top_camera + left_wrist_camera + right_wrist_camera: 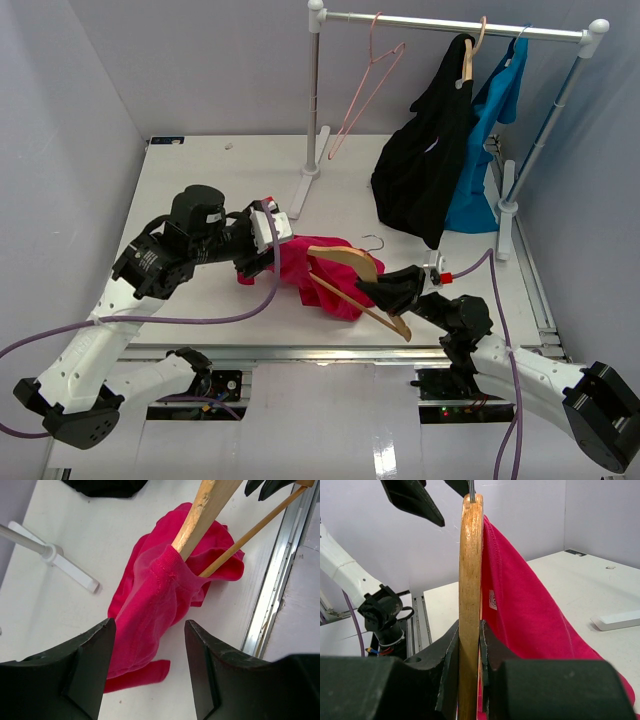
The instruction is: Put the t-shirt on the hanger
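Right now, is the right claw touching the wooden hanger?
Touching. The right wrist view shows it plainly: the right claw has its two fingers pressed against both sides of the hanger, with no gap on either side.

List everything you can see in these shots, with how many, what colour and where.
t-shirt: one, magenta-red, mid-table, one hanger end inside it
hanger: one, tan wood, tilted above the table's near edge
pink hanger: one, thin, hanging on the rail at left
black garment: one, hanging on the rail
blue shirt: one, bright blue, behind the black garment
rack: one, silver rail with white feet, far side of the table
table: one, white
cables: two, purple, one along each arm
left gripper: black, open, over the t-shirt
right gripper: black, clamped on the hanger
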### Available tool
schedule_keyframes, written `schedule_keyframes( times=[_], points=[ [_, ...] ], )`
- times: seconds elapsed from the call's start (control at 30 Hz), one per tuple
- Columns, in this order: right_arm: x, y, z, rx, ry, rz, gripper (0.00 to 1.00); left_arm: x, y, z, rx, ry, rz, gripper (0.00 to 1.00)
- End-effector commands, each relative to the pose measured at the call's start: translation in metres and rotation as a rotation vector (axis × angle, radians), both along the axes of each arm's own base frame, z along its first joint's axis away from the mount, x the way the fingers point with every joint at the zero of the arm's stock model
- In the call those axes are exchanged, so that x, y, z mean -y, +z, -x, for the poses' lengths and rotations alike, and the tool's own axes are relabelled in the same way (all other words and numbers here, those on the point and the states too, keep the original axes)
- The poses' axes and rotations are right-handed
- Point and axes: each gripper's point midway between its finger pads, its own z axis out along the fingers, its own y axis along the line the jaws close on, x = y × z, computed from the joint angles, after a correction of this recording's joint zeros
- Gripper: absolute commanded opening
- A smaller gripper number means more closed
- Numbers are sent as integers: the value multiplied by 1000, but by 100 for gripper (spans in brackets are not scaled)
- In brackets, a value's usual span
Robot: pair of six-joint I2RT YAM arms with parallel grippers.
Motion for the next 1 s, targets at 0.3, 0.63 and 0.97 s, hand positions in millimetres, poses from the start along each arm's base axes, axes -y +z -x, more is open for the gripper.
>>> schedule_keyframes(
  times=[0.3,0.63,0.97],
  points=[
    [6,38,16,122,37,-94,8,22,-35,8,6,-226,-52,66],
    [2,39,20,128,75,-81,8,37,-42,-2,-6,-271,-49,61],
    [-8,45,15,128,95,-49,8,53,-50,28,-192,-388,2,2]
  ],
)
